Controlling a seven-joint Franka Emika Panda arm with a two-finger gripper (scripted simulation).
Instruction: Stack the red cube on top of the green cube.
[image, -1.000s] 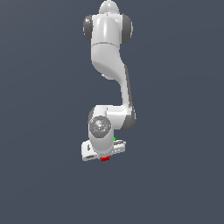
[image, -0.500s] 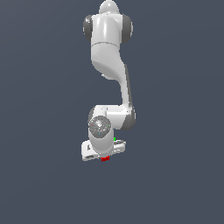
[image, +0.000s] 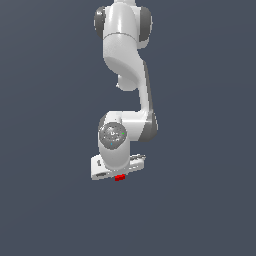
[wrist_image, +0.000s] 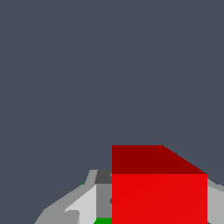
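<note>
In the exterior view the white arm reaches down and my gripper (image: 119, 174) is low under the wrist. The red cube (image: 119, 177) shows as a small red patch just below the white hand. In the wrist view the red cube (wrist_image: 159, 192) fills the space between the grey fingers (wrist_image: 103, 192), and my gripper (wrist_image: 159, 210) is shut on it. Of the green cube only a thin sliver (wrist_image: 103, 221) shows at the frame edge beside the red cube. In the exterior view the hand hides it.
A plain dark grey-blue surface (image: 200, 200) lies all around the arm in both views. No other objects, containers or edges show.
The hand and the red cube have risen slightly. The green speck seen beside the hand in the earlier exterior frames no longer shows there.
</note>
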